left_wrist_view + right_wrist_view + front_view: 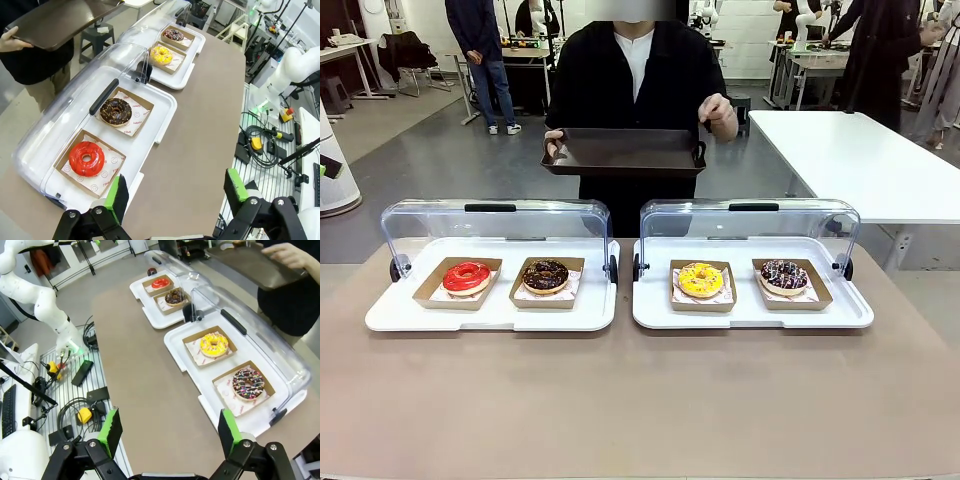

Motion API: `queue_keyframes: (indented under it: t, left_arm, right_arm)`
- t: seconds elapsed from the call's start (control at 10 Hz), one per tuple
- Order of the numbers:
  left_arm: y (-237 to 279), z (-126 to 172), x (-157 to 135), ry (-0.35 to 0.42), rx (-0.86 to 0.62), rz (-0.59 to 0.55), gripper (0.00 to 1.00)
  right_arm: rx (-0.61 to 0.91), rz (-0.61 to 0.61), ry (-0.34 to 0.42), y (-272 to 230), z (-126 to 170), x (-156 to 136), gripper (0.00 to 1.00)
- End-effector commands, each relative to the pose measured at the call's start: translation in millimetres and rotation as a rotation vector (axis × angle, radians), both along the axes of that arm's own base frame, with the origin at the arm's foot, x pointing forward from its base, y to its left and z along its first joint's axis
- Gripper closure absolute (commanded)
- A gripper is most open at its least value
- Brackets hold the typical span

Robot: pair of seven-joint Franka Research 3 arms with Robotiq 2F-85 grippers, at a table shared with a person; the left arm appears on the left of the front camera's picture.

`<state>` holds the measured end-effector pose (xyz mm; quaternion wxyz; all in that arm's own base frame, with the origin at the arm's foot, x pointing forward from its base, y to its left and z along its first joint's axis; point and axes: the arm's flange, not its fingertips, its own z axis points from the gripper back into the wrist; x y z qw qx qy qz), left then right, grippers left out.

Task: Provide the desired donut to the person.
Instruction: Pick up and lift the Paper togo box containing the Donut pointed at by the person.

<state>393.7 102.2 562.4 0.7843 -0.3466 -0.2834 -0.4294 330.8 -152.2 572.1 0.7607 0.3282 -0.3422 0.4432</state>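
Waiting at the very start, with no donut picked up yet. Holding the left hand (176, 192) wide open above the near edge of the tabletop (640, 400), gripping nothing. Holding the right hand (169, 431) wide open too, also gripping nothing.

Seeing four donuts resting in paper boats (432, 291): the red donut (467, 276) and the chocolate donut (545, 274) on the left white tray (490, 316), the yellow donut (700, 279) and the sprinkle donut (784, 276) on the right white tray (750, 316). Seeing both clear lids (495, 222) tipped back behind them, leaving the way open from above.

Looking across at the person (630, 80), gripping a dark tray (625, 152) at one end and lifting fingers (720, 112) over the other end. Not being able to tell the wanted donut from these pictures.

Needing to read the choice first. Then, most likely, lowering the nearer hand over that donut, closing softly on it or its paper boat, and carrying it over to the dark tray.

Getting the lifted fingers and the whole row of donuts from the front view. Getting the open green pads (117, 192) from the wrist views, with red and chocolate up close from the left wrist, and yellow and sprinkle up close from the right wrist.
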Motion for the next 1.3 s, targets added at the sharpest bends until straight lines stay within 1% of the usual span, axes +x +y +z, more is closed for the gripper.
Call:
queue_keyframes:
  t: [0.0,1.2]
  left_arm:
    - [-1.3,2.5,-0.3,0.015,-0.013,0.009,0.00]
    - [-1.3,2.5,-0.3,0.015,-0.013,0.009,0.00]
  right_arm:
    - [0.017,0.009,-0.010,0.1,-0.5,2.1,0.00]
    - [0.017,0.009,-0.010,0.1,-0.5,2.1,0.00]
